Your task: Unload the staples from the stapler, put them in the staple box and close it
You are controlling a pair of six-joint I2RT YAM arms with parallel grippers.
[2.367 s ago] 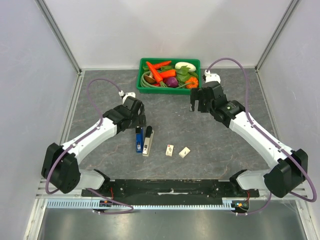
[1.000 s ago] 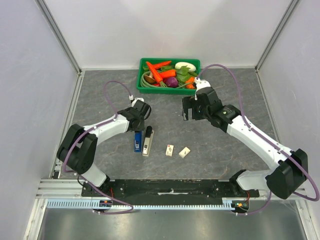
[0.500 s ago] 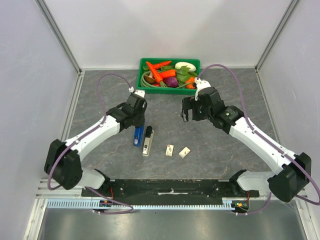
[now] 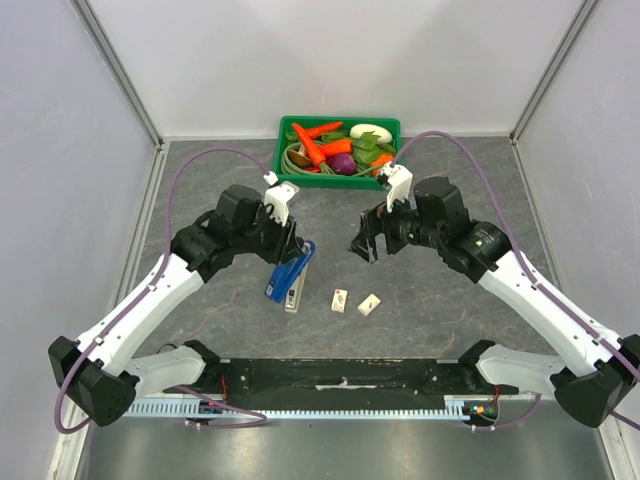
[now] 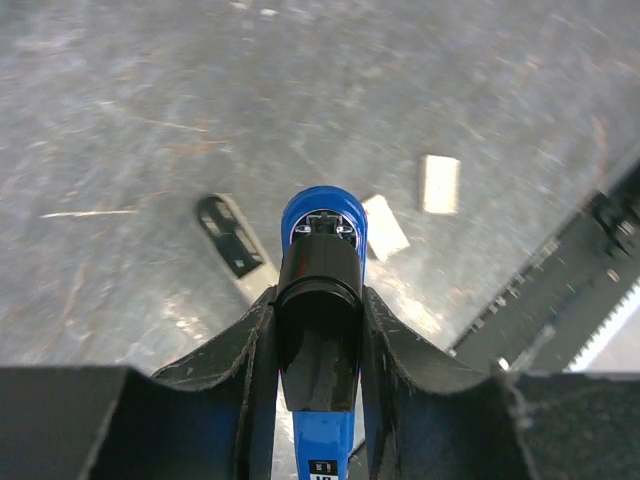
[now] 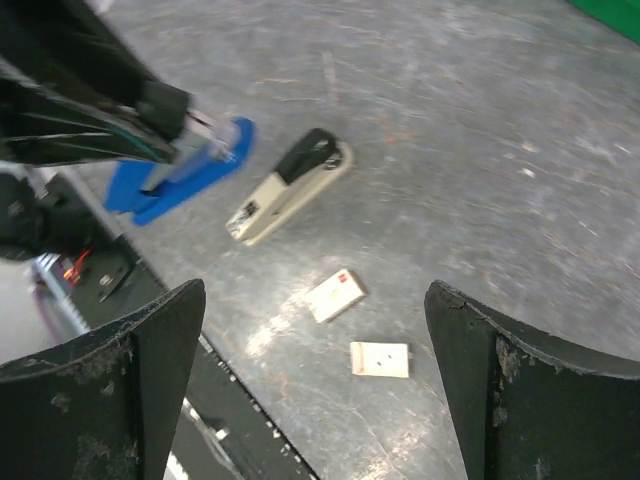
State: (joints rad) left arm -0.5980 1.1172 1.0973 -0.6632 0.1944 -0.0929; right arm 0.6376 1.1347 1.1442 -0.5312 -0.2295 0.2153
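A blue stapler [image 4: 290, 272] with a black top [image 5: 319, 310] hangs tilted above the table, nose pointing down. My left gripper [image 4: 284, 248] is shut on its rear half, one finger on each side [image 5: 318, 305]. The right wrist view also shows the blue stapler [image 6: 182, 170] in the air under the left arm. A beige stapler [image 4: 297, 291] lies flat on the table just beside it [image 6: 291, 184]. My right gripper [image 4: 365, 238] hovers to the right of both, jaws wide open and empty [image 6: 315, 380]. No loose staples show.
Two small pale boxes [image 4: 341, 299] [image 4: 369, 304] lie on the table right of the staplers, below my right gripper [image 6: 336, 295] [image 6: 380, 359]. A green tray [image 4: 285, 175] of toy vegetables stands at the back. A black rail [image 4: 340, 375] runs along the near edge.
The left gripper has raised the blue stapler off the table and tilted it, and the left arm has swung up. The right gripper has drifted left and higher, still open.
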